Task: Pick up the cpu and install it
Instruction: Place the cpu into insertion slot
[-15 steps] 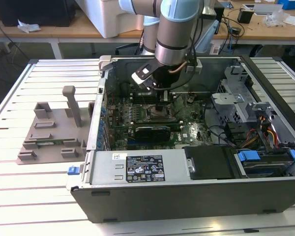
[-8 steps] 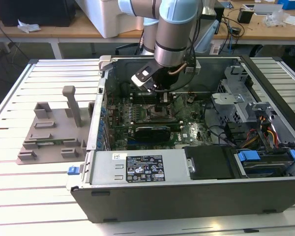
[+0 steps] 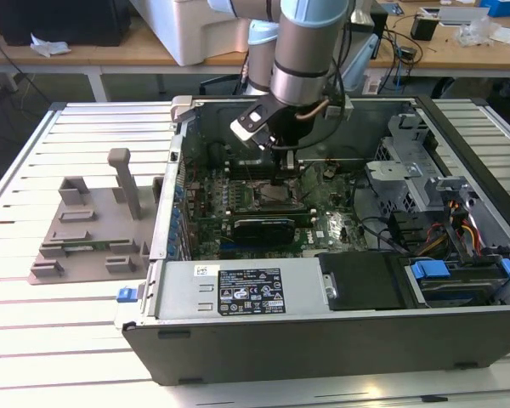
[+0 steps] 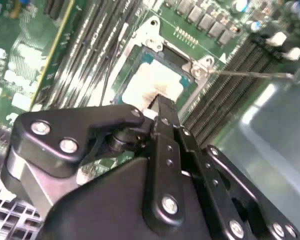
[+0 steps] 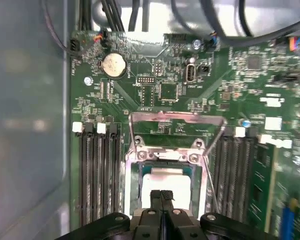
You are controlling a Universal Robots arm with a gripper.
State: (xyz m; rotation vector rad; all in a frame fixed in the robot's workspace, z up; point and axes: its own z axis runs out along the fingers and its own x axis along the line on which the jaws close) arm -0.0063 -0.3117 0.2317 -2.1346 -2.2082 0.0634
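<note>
1. One arm reaches down into the open computer case (image 3: 340, 344), which lies on its side on the slatted table (image 3: 59, 340). That puts the motherboard (image 5: 230, 85) face up, where it can be reached from above.
2. The gripper (image 5: 162, 194) hangs directly over the socket (image 5: 165, 152), between the two banks of memory slots (image 5: 97, 175). In both wrist views its tips point at the socket's middle.
3. The jaws are closed, tips pressed together with nothing between them, so they grip nothing.
4. The cpu (image 5: 166, 176) lies flat inside the socket, pale silvery top upward, its edges within the socket's frame. I judge it set in place rather than carried, since the closed tips stand over its top face and not around its edges.
5. I cannot tell whether the tips touch the cpu's top or hover just above it. Closed tips over the middle would suit a light press or a check of how it sits, but that is a guess.
6. The hinged metal frame (image 5: 177, 119) stands open, tipped away from the socket. This leaves the opening free for the chip, and the cpu is not yet clamped down.
7. The grey tray (image 3: 85, 234) with posts sits on the table at the exterior view's left of the case, well apart from the gripper.
</note>
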